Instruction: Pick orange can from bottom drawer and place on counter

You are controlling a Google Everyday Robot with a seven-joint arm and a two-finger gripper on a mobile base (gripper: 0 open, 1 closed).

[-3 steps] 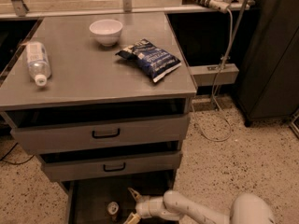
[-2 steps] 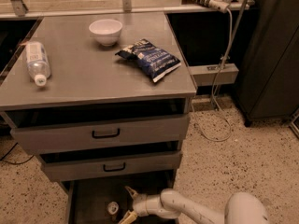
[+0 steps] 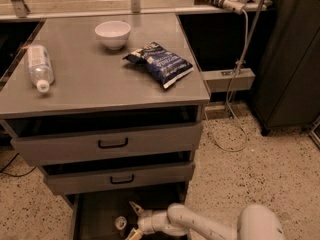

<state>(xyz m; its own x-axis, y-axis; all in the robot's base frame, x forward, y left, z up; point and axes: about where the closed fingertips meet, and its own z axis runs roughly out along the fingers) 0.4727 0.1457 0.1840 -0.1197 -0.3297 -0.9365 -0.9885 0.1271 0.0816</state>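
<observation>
Orange can (image 3: 120,222) stands silver top up on the floor of the bottom drawer (image 3: 92,211), at the near end. Step in hand, as judged: approach for the grasp, nothing lifted yet. Gripper (image 3: 133,220) sits low in the drawer just right of the can, fingers spread wide and holding nothing; no contact apparent. Next move calls for a short advance left to straddle the can, then closing. Counter (image 3: 100,84) above carries bowl (image 3: 113,33), chip bag (image 3: 160,63) and bottle (image 3: 39,66).

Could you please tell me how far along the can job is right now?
Done: the bottom drawer is open. In hand: the hand sits open inside it, beside the orange can, not gripping. Left: grasp, lift, set it on the counter.
</observation>
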